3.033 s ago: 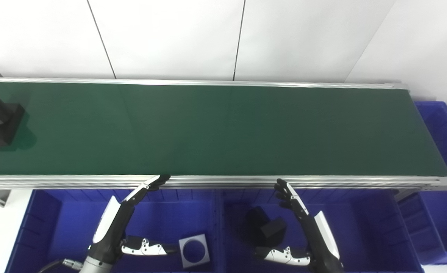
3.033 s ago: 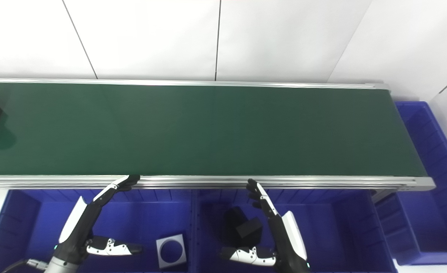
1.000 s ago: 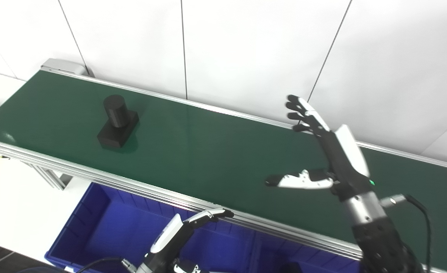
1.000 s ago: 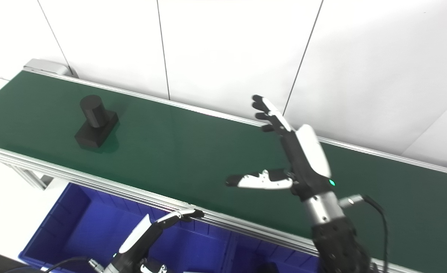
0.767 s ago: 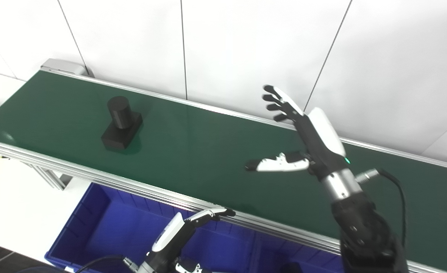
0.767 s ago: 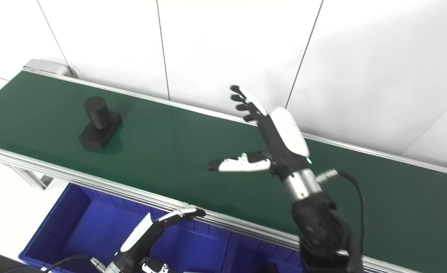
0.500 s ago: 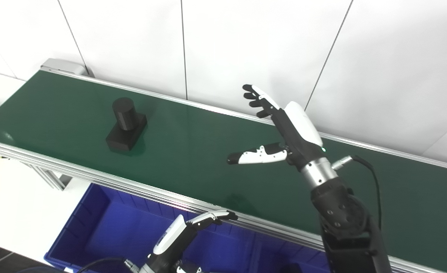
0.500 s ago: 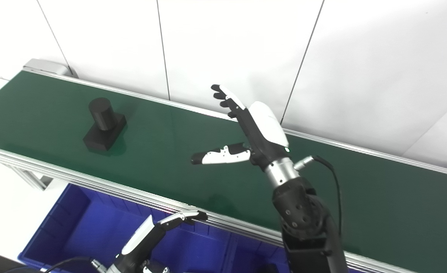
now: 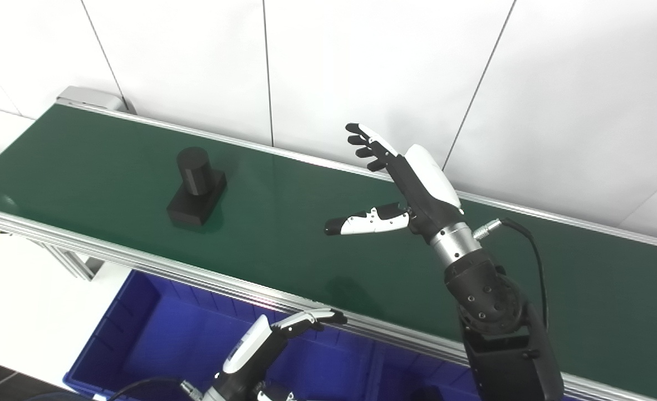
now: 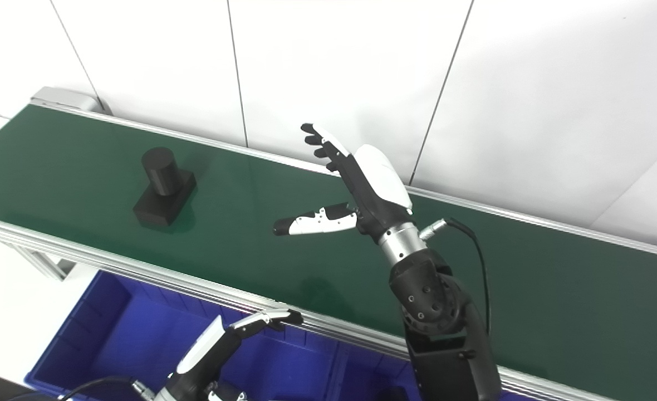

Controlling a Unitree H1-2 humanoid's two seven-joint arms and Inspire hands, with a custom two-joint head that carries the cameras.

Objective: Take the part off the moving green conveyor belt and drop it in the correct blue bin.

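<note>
nearest the camera, at the bottom edge, the left hand (image 9: 273, 337) hovered low over a blue bin (image 9: 150, 334), its fingers stretched flat with the tips at the silver rail (image 9: 139, 259) of the conveyor; it held nothing, though its thumb was mostly cut off by the picture's edge. the bin sat below the near side of the belt, and its contents could not be seen. beyond the rail ran the green conveyor belt (image 9: 284, 223), slanting from upper left to lower right. the right hand (image 9: 395, 186) was raised above the middle of the belt, wide open and empty, fingers (image 9: 368, 146) pointing up and away, thumb jutting out to the left. well to the left of it, the part (image 9: 196, 186), a black upright cylinder on a black square base, stood on the belt, apart from both hands. behind the belt rose a white panelled wall (image 9: 362, 67).
</note>
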